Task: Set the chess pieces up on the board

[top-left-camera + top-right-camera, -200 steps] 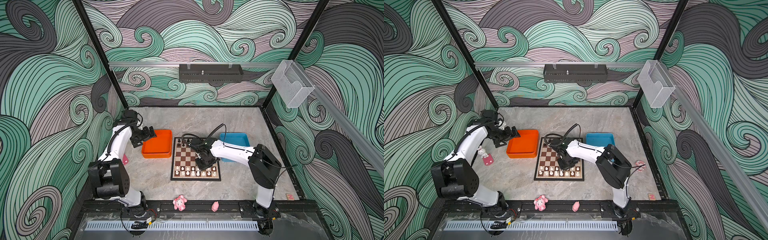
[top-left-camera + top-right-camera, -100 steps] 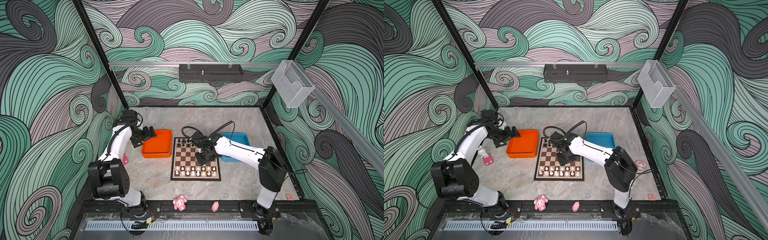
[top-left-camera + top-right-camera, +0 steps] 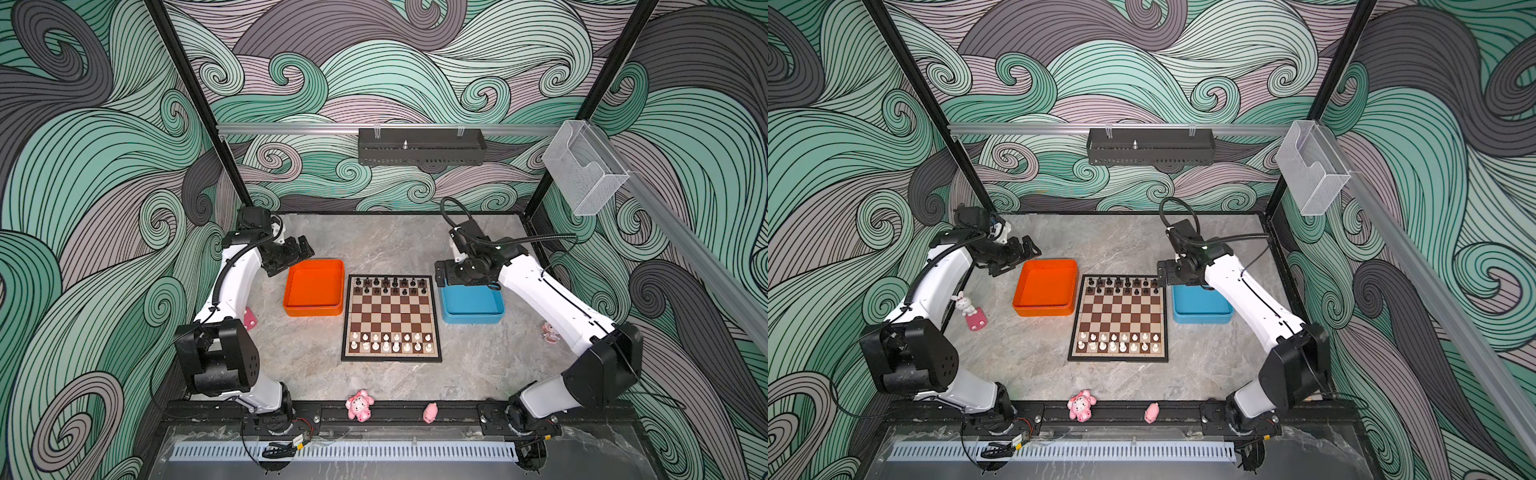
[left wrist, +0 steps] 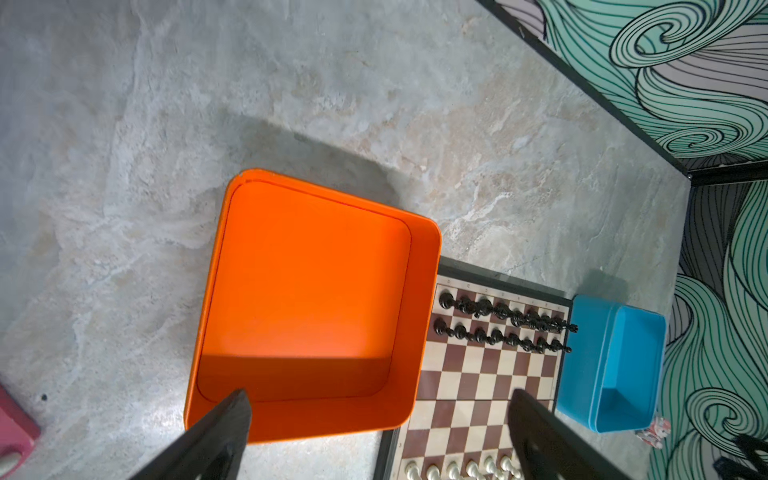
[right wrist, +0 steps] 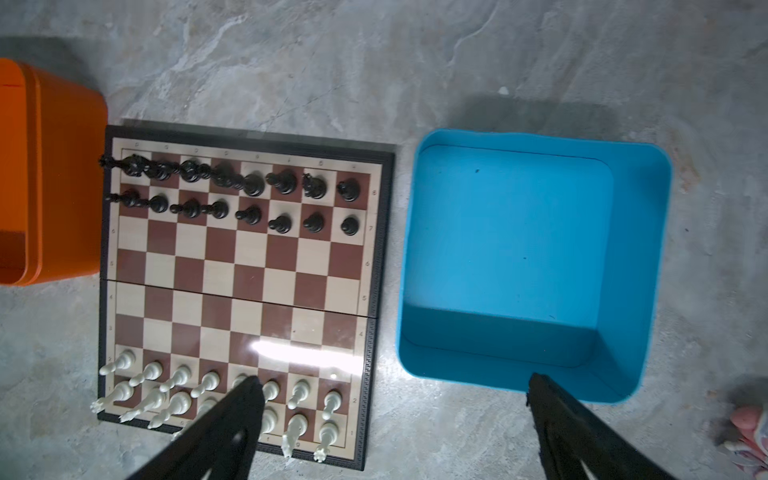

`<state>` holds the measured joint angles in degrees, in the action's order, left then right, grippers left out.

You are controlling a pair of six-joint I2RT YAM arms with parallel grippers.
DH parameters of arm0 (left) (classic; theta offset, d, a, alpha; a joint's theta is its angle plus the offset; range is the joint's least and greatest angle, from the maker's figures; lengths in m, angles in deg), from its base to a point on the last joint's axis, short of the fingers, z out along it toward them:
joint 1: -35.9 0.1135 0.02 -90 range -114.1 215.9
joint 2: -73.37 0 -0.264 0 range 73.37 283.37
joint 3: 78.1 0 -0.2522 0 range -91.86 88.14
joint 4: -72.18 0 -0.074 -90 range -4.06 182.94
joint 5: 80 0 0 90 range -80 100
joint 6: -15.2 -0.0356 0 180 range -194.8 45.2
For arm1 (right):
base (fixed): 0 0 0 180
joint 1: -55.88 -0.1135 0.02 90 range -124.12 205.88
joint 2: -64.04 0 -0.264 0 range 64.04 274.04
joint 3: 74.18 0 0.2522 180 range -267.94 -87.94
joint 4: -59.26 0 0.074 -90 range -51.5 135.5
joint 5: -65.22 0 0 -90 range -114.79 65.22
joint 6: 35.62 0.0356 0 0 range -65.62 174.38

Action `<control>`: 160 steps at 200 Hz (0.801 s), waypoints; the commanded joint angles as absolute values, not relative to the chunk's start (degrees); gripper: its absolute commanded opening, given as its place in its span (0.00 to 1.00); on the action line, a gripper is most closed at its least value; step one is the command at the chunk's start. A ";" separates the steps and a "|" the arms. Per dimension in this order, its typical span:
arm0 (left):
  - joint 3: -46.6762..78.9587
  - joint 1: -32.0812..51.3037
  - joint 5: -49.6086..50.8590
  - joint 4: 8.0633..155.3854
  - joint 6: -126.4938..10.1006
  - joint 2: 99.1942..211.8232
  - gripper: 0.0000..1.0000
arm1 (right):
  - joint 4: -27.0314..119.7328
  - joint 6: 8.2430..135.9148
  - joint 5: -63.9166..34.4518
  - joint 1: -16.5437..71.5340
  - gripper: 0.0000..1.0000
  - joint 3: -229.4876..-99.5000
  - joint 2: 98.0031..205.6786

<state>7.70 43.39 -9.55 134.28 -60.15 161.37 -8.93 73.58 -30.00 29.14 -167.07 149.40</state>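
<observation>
While both arms hang off to the sides, we enter the lot as follows.

Item, board (image 3: 390, 318): flat at the middle of the table (image 3: 374, 245), between the orange tray (image 3: 313, 311) on its left and the blue tray (image 3: 471, 319) on its right. We see nothing inside either tray.

Item, black pieces (image 3: 390, 286): two rows along the far edge.

Item, white pieces (image 3: 390, 341): two rows along the near edge. The ranks between are bare.

Item, left gripper (image 4: 378, 399): jaws spread wide, holding nothing, above the far left corner of the orange tray.

Item, right gripper (image 5: 395, 380): jaws likewise spread and empty, over the far edge of the blue tray, just right of the board's far right corner.

Step in hand, as we judge it: a last check, since the placing looks finished. To do it well we would keep both grippers high and draw them outward over the trays, never across the rows (such small pieces likely tip at a brush). We would then count eight to each row. Whether every piece sits centred on its square we cannot tell.
</observation>
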 commanded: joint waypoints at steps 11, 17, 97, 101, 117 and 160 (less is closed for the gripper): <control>9.53 43.73 -3.93 125.27 -65.44 156.78 0.99 | -5.82 71.17 -32.54 33.65 0.99 -161.96 144.63; 10.92 43.72 -2.89 123.39 -66.05 155.76 0.99 | -5.16 71.21 -32.87 34.57 0.99 -160.98 143.66; 25.21 43.46 -6.33 99.86 -72.68 149.97 0.99 | 5.07 71.70 -31.54 45.06 0.99 -150.21 132.33; 25.64 43.46 -6.39 99.00 -71.95 150.13 0.99 | 5.29 71.57 -31.63 45.45 0.99 -149.93 132.31; 27.47 43.46 -7.59 95.73 -71.04 151.16 0.99 | 6.68 69.24 -31.62 46.31 0.99 -148.46 132.16; 33.68 43.46 -5.26 89.44 -69.96 153.37 0.99 | 19.53 65.81 -32.97 47.29 0.99 -138.84 129.93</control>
<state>30.47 43.39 -6.36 96.75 -70.49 152.26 10.52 68.01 -31.88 46.47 -143.58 131.81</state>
